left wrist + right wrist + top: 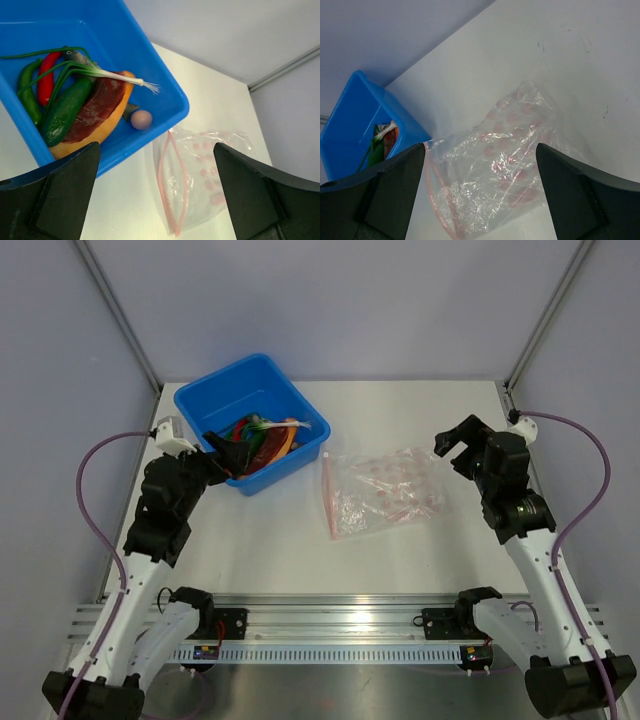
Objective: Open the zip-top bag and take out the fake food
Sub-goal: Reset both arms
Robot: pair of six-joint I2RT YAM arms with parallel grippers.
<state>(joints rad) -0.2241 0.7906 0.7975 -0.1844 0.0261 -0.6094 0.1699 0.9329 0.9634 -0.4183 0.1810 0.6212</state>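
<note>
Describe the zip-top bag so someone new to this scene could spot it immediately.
Find the blue tub at the far left of the white table. Just right of it the zip-top bag lies flat. It alone is clear and crinkly, with a pinkish-red zip strip along its tub-side edge.

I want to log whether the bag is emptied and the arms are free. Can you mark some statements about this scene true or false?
1. Food lies in the tub. True.
2. The bag lies inside the tub. False: it lies flat on the table, to the right of the tub.
3. The right hand is shut on the bag. False: it is open above the bag and holds nothing.
4. The left hand is open. True.
5. The bag's zip strip runs along the edge nearest the tub. True.
</note>
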